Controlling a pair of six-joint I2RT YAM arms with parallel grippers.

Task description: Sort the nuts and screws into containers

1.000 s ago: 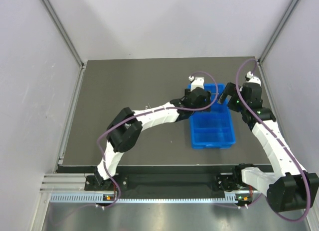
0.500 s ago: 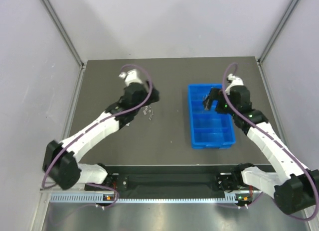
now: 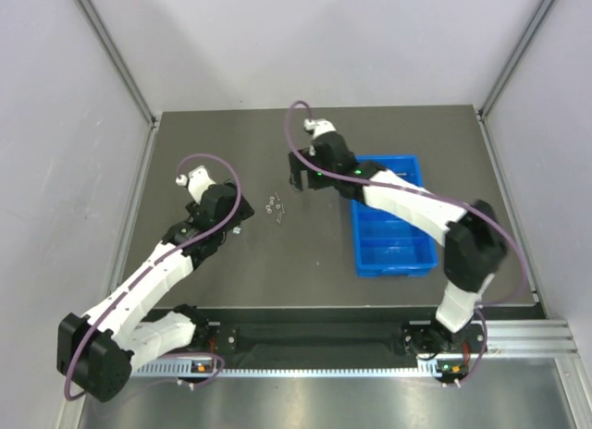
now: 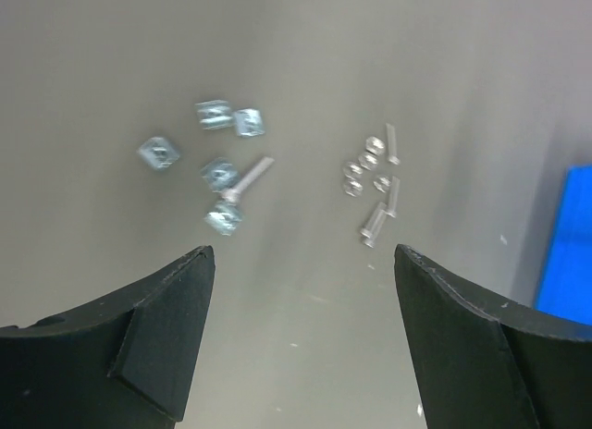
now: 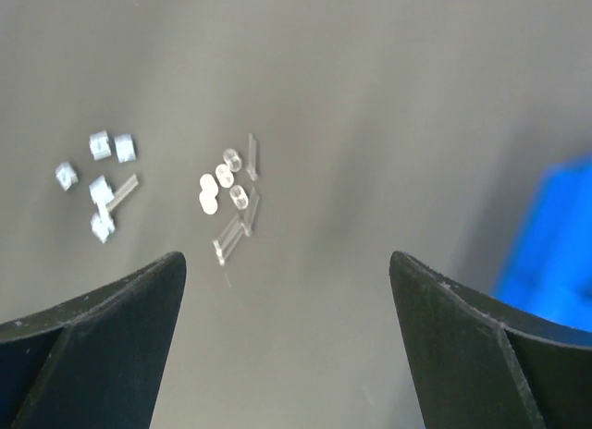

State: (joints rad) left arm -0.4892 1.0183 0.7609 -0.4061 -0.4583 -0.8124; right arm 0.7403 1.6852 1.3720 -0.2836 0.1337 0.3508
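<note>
Black jaws on the left gripper (image 4: 303,258) stand wide apart with nothing between them, hanging low over the dark table (image 4: 277,41). Just ahead lie squarish nuts (image 4: 217,175) with one screw among them, and beside those a second huddle of screws (image 4: 379,212) and small round nuts. The right gripper (image 5: 287,263) gapes just as empty over the same scatter from the other side. The blue tray (image 3: 396,255) sits off to the right, apart from the loose hardware.
</note>
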